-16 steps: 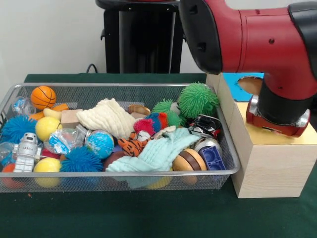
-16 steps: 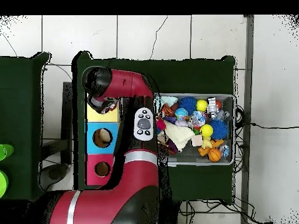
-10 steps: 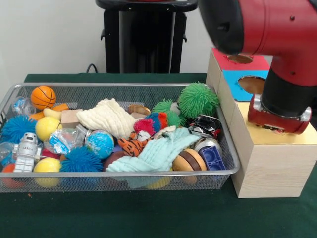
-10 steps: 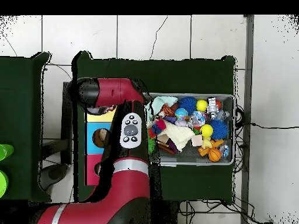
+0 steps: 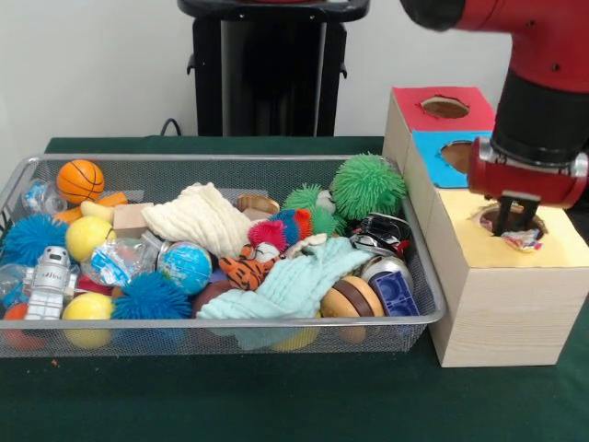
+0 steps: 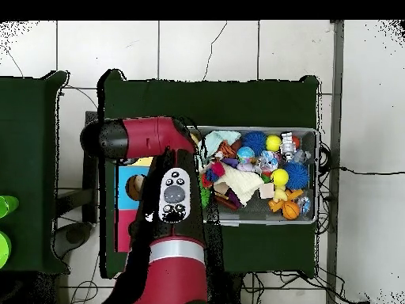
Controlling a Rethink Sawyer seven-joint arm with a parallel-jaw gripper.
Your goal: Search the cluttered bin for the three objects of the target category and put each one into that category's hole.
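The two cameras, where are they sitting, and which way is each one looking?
Front view: sits across the table, facing the robot's pedestal; it shows the wire bin, the yellow-topped hole and the gripper over it, hanging from the red arm.
Overhead view: sits above, looking straight down, robot's base at the bottom; the red arm hides most of the boxes.
Both share the bin, its toys and the arm.
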